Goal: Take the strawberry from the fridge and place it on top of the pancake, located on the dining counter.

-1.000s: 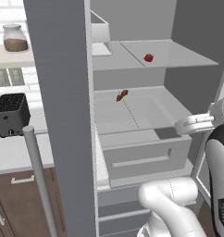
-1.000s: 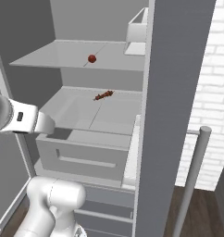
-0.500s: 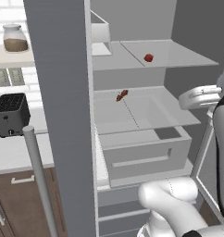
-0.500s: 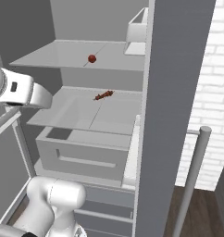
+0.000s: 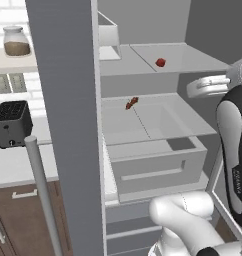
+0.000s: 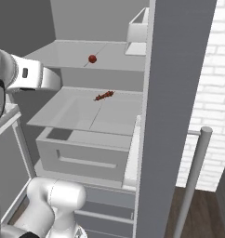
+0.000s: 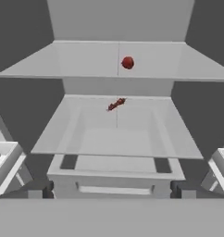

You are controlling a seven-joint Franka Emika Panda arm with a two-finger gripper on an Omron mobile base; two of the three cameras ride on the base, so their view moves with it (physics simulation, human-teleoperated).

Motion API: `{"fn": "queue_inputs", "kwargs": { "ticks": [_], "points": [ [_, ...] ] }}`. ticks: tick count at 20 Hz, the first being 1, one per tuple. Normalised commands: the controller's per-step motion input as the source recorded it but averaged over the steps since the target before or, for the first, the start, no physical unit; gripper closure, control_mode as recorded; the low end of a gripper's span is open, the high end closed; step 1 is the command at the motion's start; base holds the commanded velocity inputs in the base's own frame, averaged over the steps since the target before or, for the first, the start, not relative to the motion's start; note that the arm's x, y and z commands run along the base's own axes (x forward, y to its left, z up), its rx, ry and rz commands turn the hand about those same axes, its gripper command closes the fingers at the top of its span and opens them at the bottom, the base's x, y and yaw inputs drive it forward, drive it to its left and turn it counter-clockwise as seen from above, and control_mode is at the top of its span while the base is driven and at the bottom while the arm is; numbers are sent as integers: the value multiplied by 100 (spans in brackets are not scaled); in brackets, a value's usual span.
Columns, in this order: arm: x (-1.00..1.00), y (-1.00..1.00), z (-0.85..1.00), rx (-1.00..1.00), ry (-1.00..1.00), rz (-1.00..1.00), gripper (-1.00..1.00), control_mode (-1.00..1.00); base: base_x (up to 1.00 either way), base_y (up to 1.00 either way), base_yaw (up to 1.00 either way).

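The fridge [image 5: 68,100] stands open, its pale grey inside facing me. The strawberry [image 5: 160,62] [image 6: 92,58], small, round and bright red, lies on the upper shelf; in the hand view the strawberry [image 7: 127,62] sits above centre, well ahead. My gripper [image 7: 112,190] is open, its dark tips wide apart with nothing between them, still outside the fridge front. The arm's white wrist [image 5: 207,86] [image 6: 36,77] hangs at about the height between the two shelves. The pancake and the dining counter are out of view.
An elongated reddish-brown food item [image 5: 131,103] [image 7: 116,104] lies on the lower shelf. Below it a drawer [image 5: 153,165] stands pulled out. A white bin [image 5: 109,37] sits at the upper shelf's side. A door handle [image 5: 40,185], a toaster [image 5: 12,122] and a jar [image 5: 16,41] are left.
The arm's wrist has risen from drawer height to just under the upper shelf. The strawberry and the other food have not moved. The gripper stays open.
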Motion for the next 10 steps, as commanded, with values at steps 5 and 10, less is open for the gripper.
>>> {"fn": "queue_inputs", "kwargs": {
  "ticks": [5,10],
  "points": [
    [48,-1,17,0,-11,0,-100,-100,0,0,0],
    [36,-4,30,0,1,0,-100,-100,0,0,0]
  ]
}}
